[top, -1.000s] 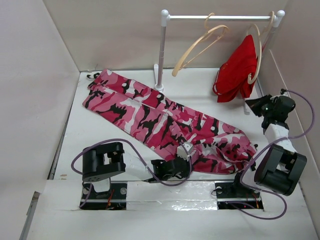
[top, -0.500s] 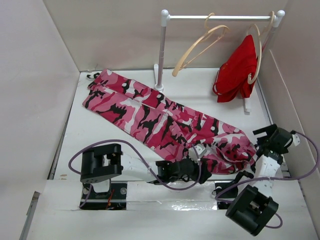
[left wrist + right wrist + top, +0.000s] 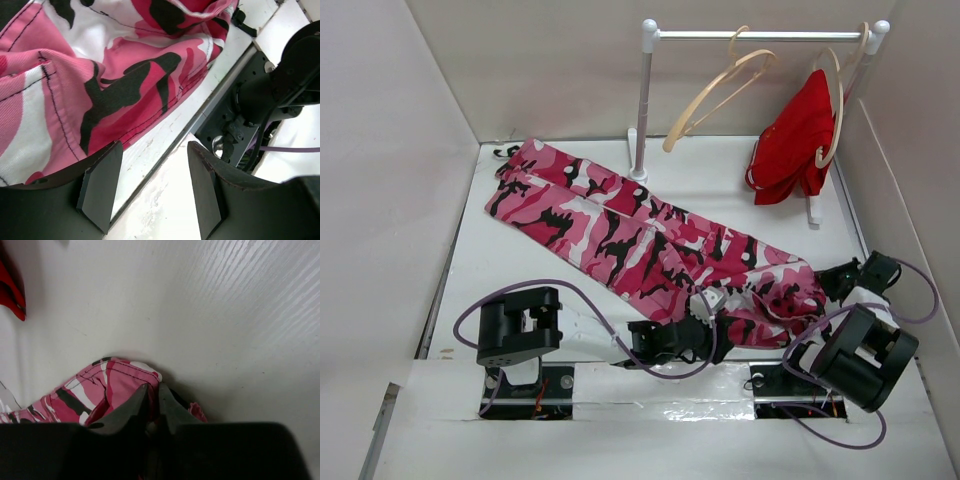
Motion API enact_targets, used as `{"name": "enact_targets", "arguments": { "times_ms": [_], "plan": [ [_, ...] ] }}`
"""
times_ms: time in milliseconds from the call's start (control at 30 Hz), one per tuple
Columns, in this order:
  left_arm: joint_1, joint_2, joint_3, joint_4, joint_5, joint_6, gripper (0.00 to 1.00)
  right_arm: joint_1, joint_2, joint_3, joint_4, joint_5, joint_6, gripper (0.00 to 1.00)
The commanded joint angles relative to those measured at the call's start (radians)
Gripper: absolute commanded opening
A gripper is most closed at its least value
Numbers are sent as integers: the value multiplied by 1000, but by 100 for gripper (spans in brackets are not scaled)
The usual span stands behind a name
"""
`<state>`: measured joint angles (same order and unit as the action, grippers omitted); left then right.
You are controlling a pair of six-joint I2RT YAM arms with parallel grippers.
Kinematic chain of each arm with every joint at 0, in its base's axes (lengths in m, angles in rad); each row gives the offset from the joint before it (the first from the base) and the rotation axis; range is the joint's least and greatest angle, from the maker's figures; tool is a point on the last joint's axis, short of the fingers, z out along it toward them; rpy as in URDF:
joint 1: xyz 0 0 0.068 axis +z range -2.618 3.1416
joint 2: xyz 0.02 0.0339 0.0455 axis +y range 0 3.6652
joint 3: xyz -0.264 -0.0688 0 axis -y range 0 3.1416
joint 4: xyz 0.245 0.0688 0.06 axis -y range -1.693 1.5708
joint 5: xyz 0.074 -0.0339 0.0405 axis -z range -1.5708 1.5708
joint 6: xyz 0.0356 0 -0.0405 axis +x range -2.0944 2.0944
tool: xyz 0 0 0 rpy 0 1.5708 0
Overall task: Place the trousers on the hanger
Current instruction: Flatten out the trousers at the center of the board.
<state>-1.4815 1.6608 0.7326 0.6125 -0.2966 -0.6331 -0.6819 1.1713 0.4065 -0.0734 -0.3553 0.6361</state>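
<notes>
Diagonally across table (image 3: pixel 740 175), trousers (image 3: pixel 620 235), cuffs far-left — waist in right fingers (image 3: pixel 132 407), left fingers (image 3: pixel 100 185) wide.

Right pincer (image 3: pixel 153 390) fills the bottom edge, dark and blurred. Its two fingers (image 3: pixel 131 411) are pressed almost together, with only a thin slit between the tips. The tips sit on a folded edge of the trousers (image 3: pixel 95 385), pink, white and black print with dark stitching. Cloth shows left of the fingers, plus a small pink bit on their right. A red garment (image 3: pixel 12 295) is at the top left edge, well apart. The rest is white counter (image 3: pixel 225 315).
</notes>
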Motion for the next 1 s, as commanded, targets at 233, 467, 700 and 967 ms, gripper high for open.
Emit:
{"name": "enact_targets", "arguments": {
  "times_ms": [233,467,700,967],
  "plan": [
    [1,37,30,-7,-12,-25,64,97,-41,93,340,-76,-35,0],
    [1,42,22,-28,-21,-33,65,186,62,185,544,-16,-15,0],
    [1,-39,-30,-83,-62,-59,70,245,329,380,630,59,-35,0],
    [87,-234,-85,-244,-214,-180,77,265,436,515,479,246,17,46]
  ]
}}
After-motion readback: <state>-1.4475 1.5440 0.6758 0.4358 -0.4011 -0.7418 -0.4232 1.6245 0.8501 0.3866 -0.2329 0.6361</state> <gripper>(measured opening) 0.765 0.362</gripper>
